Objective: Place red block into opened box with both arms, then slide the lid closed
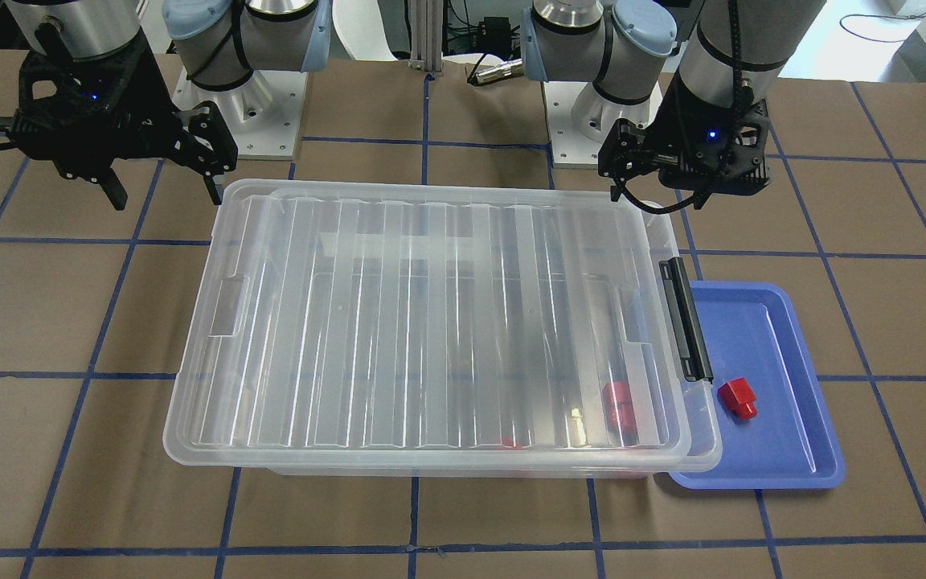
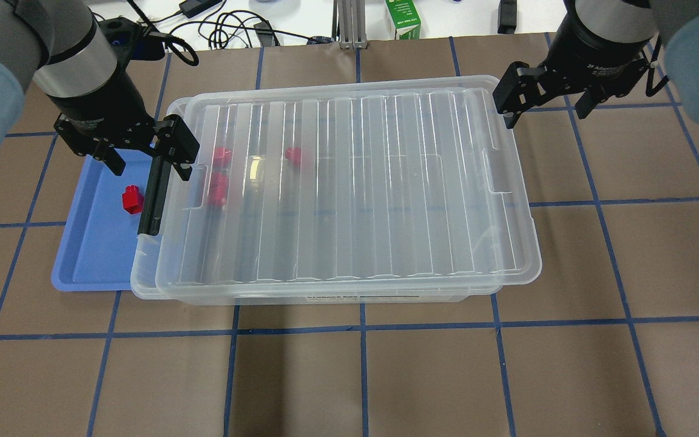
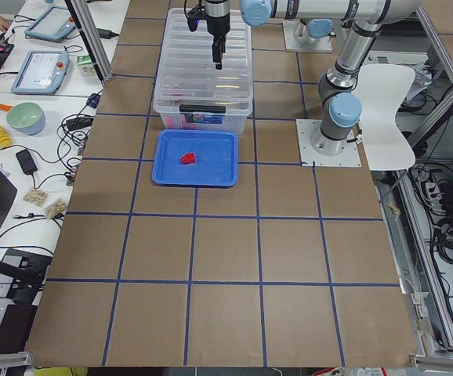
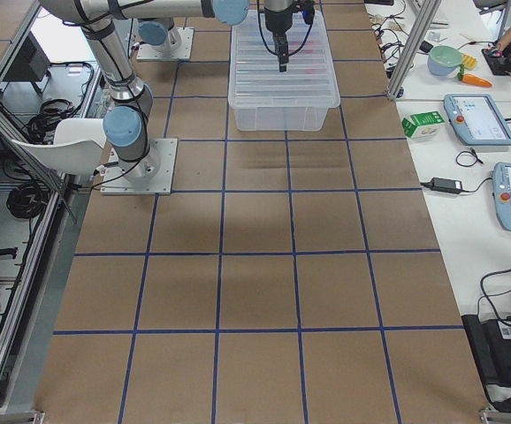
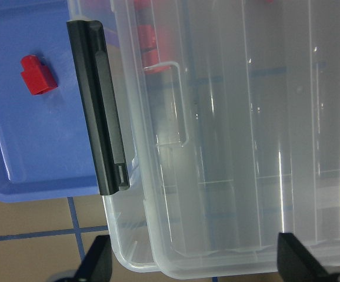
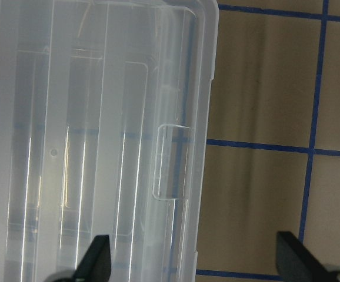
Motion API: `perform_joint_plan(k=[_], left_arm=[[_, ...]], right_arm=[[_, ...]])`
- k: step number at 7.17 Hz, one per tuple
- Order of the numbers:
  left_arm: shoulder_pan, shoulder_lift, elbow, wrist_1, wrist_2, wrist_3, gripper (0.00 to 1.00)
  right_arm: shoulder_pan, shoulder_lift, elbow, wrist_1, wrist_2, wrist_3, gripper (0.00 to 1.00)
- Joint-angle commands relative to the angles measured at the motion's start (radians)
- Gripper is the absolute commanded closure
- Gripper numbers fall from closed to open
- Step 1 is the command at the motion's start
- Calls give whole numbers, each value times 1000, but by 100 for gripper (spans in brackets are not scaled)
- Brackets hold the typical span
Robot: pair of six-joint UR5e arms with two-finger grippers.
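Observation:
The clear box lies mid-table with the ribbed lid resting over it, shifted slightly toward my right, so a narrow strip shows at the black latch end. Three red blocks show blurred through the lid near that end. Another red block lies on the blue tray. My left gripper hovers open over the latch end, nothing between its fingers. My right gripper hangs open past the box's far right corner. The left wrist view shows the latch and the tray block.
The blue tray touches the box's latch end. Cables and a green carton sit beyond the table's far edge. Brown table with a blue tape grid lies open in front of the box. A white chair stands by the arm bases.

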Motion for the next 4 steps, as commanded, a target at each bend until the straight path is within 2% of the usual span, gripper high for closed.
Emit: perform_joint_plan(k=[1,4], left_arm=[[0,-1,0,0,0,0,0],[0,0,0,0,0,0,0]], right_arm=[[0,0,0,4,0,0,0],[-2,0,0,-6,-1,3,0]])
